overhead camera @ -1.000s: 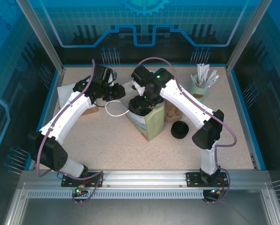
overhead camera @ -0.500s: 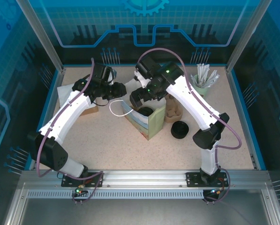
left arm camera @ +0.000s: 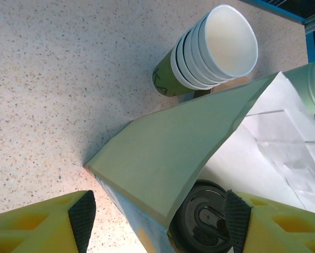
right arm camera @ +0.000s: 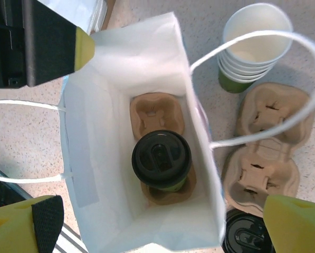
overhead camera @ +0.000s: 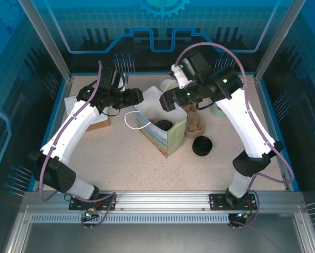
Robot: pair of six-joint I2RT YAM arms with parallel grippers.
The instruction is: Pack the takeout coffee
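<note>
Inside the upright white paper bag [right arm camera: 94, 174], a brown pulp carrier [right arm camera: 156, 113] holds one black-lidded green coffee cup [right arm camera: 161, 158] in one slot. The left gripper [left arm camera: 158, 213] spreads wide astride the bag's wall. The right gripper [right arm camera: 165, 216] hangs above, wide and empty.

Lab cell: aluminium frame [overhead camera: 157, 199], blue panels [overhead camera: 162, 26]

Stacked paper cups [right arm camera: 255, 45] just beside spare pulp carriers [right arm camera: 268, 147]
</note>
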